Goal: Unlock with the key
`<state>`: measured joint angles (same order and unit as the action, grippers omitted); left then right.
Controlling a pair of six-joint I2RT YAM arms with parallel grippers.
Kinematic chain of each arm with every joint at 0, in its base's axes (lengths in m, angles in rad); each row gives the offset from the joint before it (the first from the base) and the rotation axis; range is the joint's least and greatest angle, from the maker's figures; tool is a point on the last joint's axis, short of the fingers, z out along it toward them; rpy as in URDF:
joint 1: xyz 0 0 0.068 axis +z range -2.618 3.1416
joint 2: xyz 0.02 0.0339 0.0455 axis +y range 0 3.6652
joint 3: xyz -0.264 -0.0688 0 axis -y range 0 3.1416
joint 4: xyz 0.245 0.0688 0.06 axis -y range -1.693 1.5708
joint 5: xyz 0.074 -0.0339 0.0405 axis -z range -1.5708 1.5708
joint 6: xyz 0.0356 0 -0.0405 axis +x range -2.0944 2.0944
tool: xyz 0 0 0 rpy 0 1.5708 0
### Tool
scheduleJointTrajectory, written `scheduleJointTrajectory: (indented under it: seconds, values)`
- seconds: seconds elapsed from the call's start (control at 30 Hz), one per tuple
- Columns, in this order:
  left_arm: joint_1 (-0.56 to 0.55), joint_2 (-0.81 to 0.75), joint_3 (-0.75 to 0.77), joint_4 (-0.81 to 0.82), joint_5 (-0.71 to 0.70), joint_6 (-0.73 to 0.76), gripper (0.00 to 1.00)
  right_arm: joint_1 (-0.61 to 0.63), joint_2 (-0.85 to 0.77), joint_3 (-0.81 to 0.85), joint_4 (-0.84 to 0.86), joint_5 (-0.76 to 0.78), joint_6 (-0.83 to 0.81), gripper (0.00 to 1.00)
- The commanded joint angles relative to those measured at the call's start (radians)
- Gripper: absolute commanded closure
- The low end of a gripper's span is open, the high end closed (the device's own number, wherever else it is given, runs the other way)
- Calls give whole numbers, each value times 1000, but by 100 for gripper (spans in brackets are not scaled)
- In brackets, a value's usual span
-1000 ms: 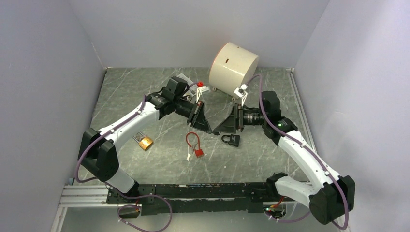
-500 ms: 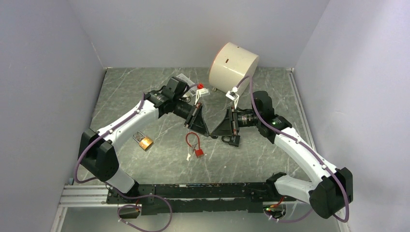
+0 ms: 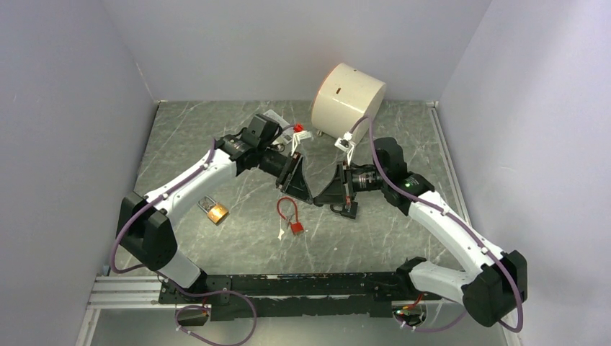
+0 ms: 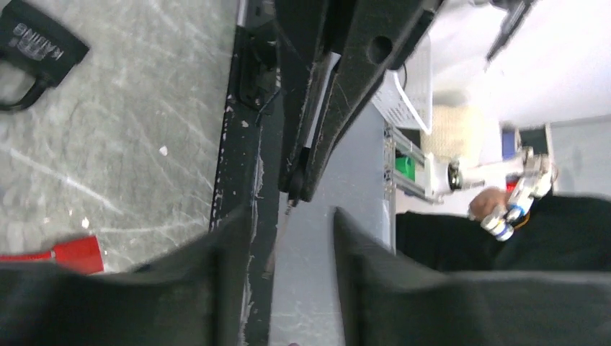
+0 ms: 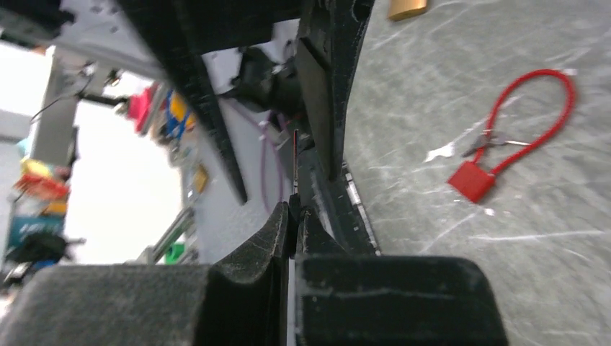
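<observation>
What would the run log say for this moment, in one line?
arms: tips meeting over table | right fingers: shut on key | left fingers: open, facing key | black padlock: lying on table

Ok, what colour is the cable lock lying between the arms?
Red, loop and body alike; the cable lock shows best in the right wrist view.

Marbled table (image 3: 187,137) — smooth (scratched); matt black padlock (image 4: 39,45).
</observation>
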<state>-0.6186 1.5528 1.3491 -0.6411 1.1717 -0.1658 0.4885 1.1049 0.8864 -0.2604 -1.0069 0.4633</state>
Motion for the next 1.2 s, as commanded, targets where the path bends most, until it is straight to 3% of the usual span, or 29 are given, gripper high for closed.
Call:
scheduleJointTrajectory:
  seconds: [0.0,0.07,0.13,0.27,0.43,0.57,0.8,0.97,1.17]
  values:
    - [-3,-56,5,61,-228,-73,35,-17,-41,12,-66,302,-37,100]
    - [-5,-67,-64,159,-359,-184,20,-45,-62,-27,-104,515,-14,100]
    - [-5,-54,-134,268,-456,-317,13,-70,-91,-82,-141,733,25,100]
    - [-18,66,-159,352,-655,-531,12,-120,-151,-156,-238,1093,143,100]
    - [-89,274,-49,479,-636,-632,17,-165,-173,-212,-329,1284,253,100]
    - [-150,435,96,477,-617,-676,24,-195,-188,-254,-379,1312,302,100]
    - [-216,563,169,373,-768,-756,28,-217,-257,-333,-369,1263,311,100]
    - [-227,648,260,205,-827,-748,32,-221,-272,-366,-349,1227,318,100]
    - [-223,716,387,-28,-1059,-705,30,-222,-270,-382,-337,1188,335,100]
